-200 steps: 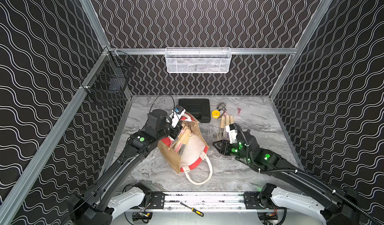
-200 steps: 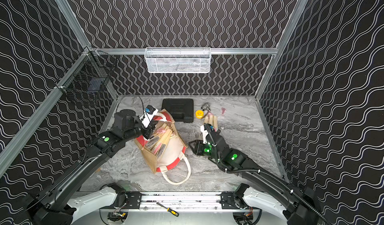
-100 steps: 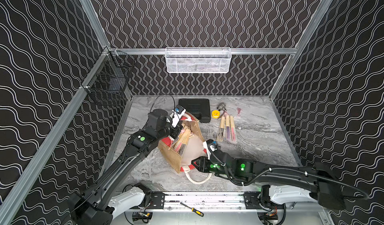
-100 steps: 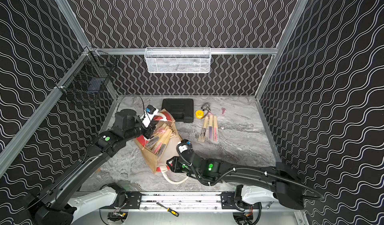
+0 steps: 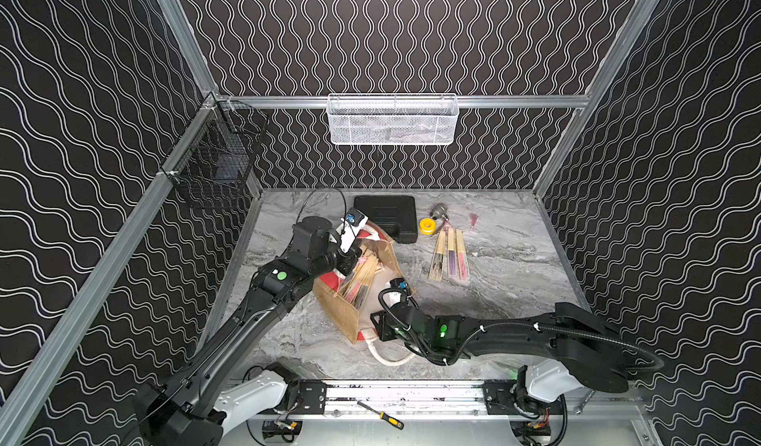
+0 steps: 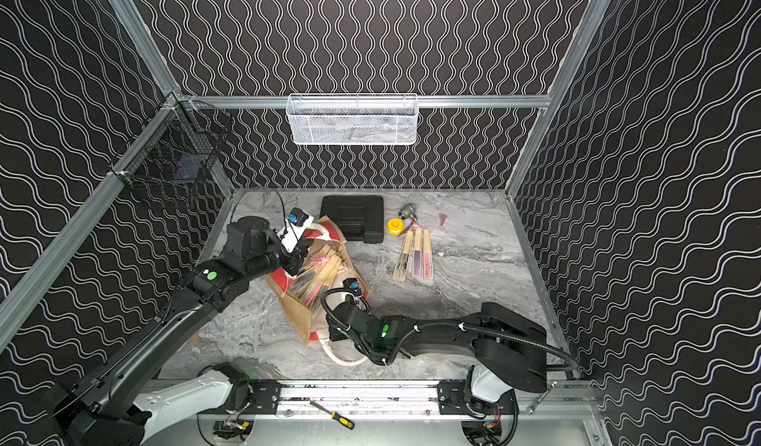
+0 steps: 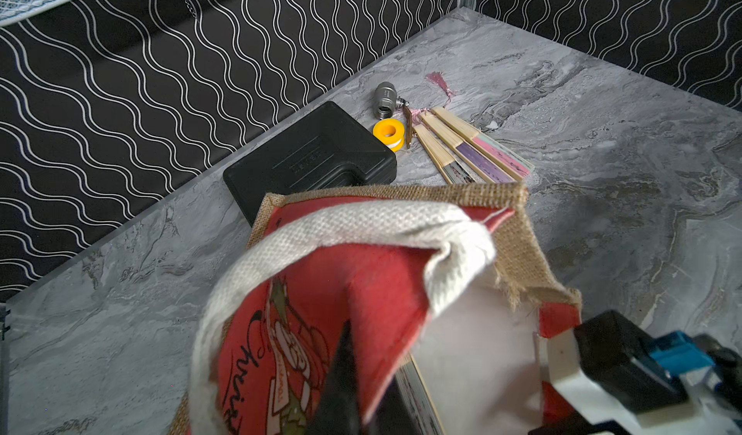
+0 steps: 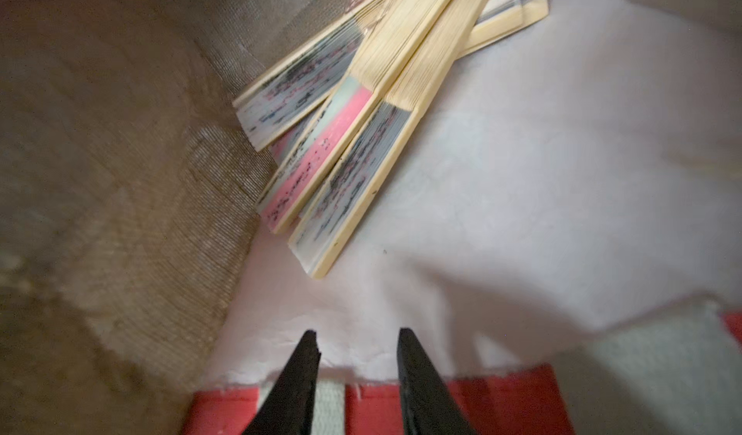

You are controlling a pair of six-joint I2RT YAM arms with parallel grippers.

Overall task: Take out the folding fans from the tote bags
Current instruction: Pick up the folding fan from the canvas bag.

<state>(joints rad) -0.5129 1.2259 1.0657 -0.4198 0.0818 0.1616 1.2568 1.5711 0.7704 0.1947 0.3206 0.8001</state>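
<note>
Fans [image 8: 341, 131] lie against the tote bag [image 5: 350, 320] wall; three more fans [image 5: 449, 254] rest on open bench [image 5: 514, 258]. Left fingers [image 7: 341, 372] clamp its back rim; right fingers [image 8: 293, 384], apart and empty, hover over the near rim.

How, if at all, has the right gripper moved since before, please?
Yes: right gripper moved off the laid-out fans to the tote bag, nearer the rail.
</note>
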